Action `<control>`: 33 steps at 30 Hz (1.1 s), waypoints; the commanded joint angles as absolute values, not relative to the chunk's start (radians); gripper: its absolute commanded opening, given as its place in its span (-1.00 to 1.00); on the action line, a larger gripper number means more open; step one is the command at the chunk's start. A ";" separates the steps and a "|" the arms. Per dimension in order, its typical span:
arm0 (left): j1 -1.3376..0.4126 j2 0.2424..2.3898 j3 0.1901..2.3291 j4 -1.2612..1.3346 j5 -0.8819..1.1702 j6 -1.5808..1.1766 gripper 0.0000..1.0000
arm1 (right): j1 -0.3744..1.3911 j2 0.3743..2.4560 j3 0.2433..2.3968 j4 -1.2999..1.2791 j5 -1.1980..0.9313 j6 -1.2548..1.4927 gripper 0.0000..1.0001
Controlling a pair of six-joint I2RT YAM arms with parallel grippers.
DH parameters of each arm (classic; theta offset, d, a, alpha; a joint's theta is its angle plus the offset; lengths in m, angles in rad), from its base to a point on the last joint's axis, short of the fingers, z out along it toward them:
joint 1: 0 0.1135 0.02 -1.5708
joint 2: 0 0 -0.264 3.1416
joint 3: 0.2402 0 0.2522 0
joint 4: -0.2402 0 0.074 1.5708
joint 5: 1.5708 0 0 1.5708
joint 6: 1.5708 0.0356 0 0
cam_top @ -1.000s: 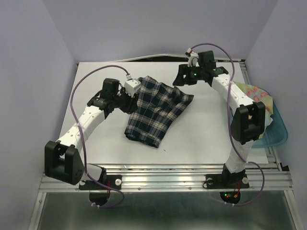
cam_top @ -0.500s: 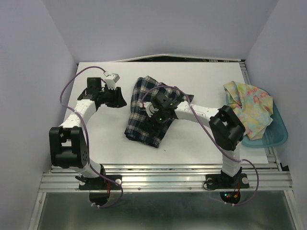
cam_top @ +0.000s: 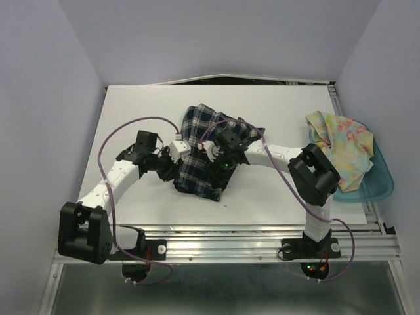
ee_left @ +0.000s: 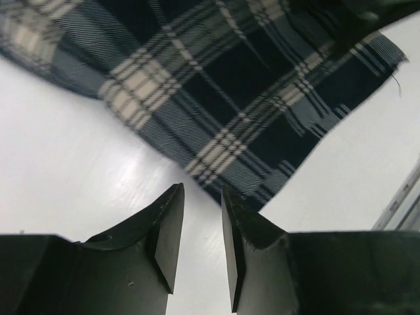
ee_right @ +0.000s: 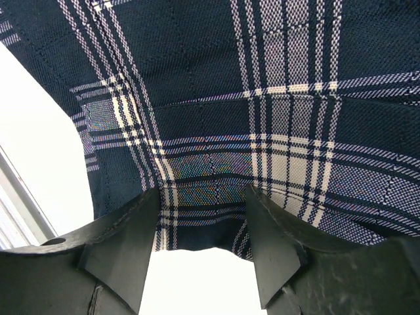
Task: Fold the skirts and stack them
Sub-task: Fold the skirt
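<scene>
Dark navy-green plaid cloth skirt [cam_top: 197, 125] lies mid-table. My left claw [ee_left: 200, 193] has swung back to its 9 o'clock edge, narrowly parted and empty. My right claw [ee_right: 203, 193] stays spread over a hem edge, so I judge the fold grip comes next. From above, only the right tips are lost against the plaid.

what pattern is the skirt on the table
The skirt is dark navy plaid with white lines, clearest in the right wrist view.
</scene>
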State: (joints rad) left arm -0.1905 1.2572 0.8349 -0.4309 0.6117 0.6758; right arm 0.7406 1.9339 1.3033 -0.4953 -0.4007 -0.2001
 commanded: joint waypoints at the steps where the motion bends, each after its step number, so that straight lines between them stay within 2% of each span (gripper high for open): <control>1: -0.323 1.206 0.755 -0.391 0.582 0.787 -0.20 | 0.744 1.945 1.247 -0.554 -0.351 -0.229 0.22; 8: -0.426 1.336 0.625 -0.272 0.350 0.977 -0.31 | 0.713 1.907 1.206 -0.561 -0.379 -0.242 0.27; 14: -0.451 1.326 0.597 -0.279 0.336 1.011 -0.33 | 0.693 1.850 1.200 -0.572 -0.388 -0.265 0.29; 20: -0.454 1.007 0.630 -0.393 0.374 1.025 0.08 | 0.693 1.773 1.221 -0.589 -0.405 -0.334 0.32; 21: -0.453 0.900 0.614 -0.393 0.348 1.081 0.25 | 0.684 1.758 1.227 -0.600 -0.396 -0.345 0.34; 23: -0.453 0.798 0.577 -0.376 0.310 1.112 0.39 | 0.684 1.743 1.241 -0.610 -0.394 -0.336 0.36; 24: -0.453 0.711 0.533 -0.367 0.278 1.187 0.59 | 0.684 1.723 1.256 -0.614 -0.399 -0.324 0.38; 26: -0.453 0.623 0.480 -0.353 0.246 1.314 0.71 | 0.675 1.700 1.270 -0.618 -0.419 -0.281 0.42; 27: -0.453 0.623 0.456 -0.342 0.245 1.348 0.88 | 0.675 1.686 1.273 -0.620 -0.420 -0.261 0.45; 30: -0.454 0.568 0.353 -0.244 0.222 1.410 0.95 | 0.643 1.640 1.263 -0.615 -0.422 -0.143 0.63; 33: -0.454 0.619 0.302 -0.140 0.227 1.443 0.97 | 0.556 1.626 1.214 -0.621 -0.495 0.050 0.65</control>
